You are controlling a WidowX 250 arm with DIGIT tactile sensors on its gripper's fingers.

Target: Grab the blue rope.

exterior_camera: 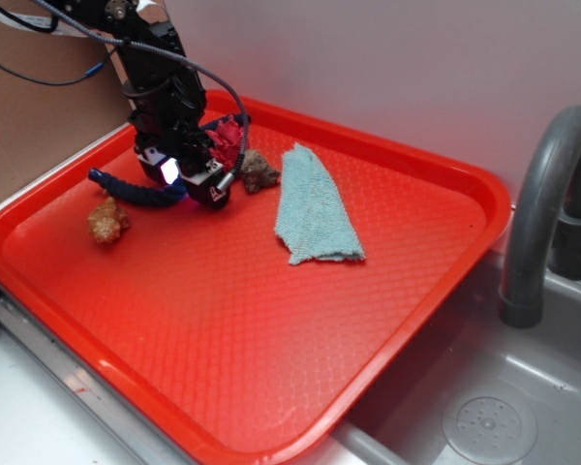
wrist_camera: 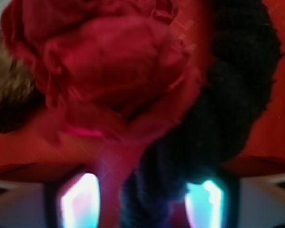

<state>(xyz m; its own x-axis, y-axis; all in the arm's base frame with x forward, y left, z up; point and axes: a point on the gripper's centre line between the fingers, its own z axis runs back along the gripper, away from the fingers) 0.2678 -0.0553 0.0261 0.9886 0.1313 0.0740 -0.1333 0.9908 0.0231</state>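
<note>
I see a dark navy twisted blue rope [exterior_camera: 140, 192] on my bright red-orange tray [exterior_camera: 271, 320], whose surface is stippled in a fine diamond grid. The knitted cloth [exterior_camera: 315, 208] is pale blue-green, a crumpled rag [wrist_camera: 109, 66] crimson (blurred up close), the gripper [exterior_camera: 198, 179] black.

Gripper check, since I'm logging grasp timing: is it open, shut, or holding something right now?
Gripper: low over the blue rope, which runs between its fingers in the wrist view; it is still open and has not closed on the rope yet.
</note>
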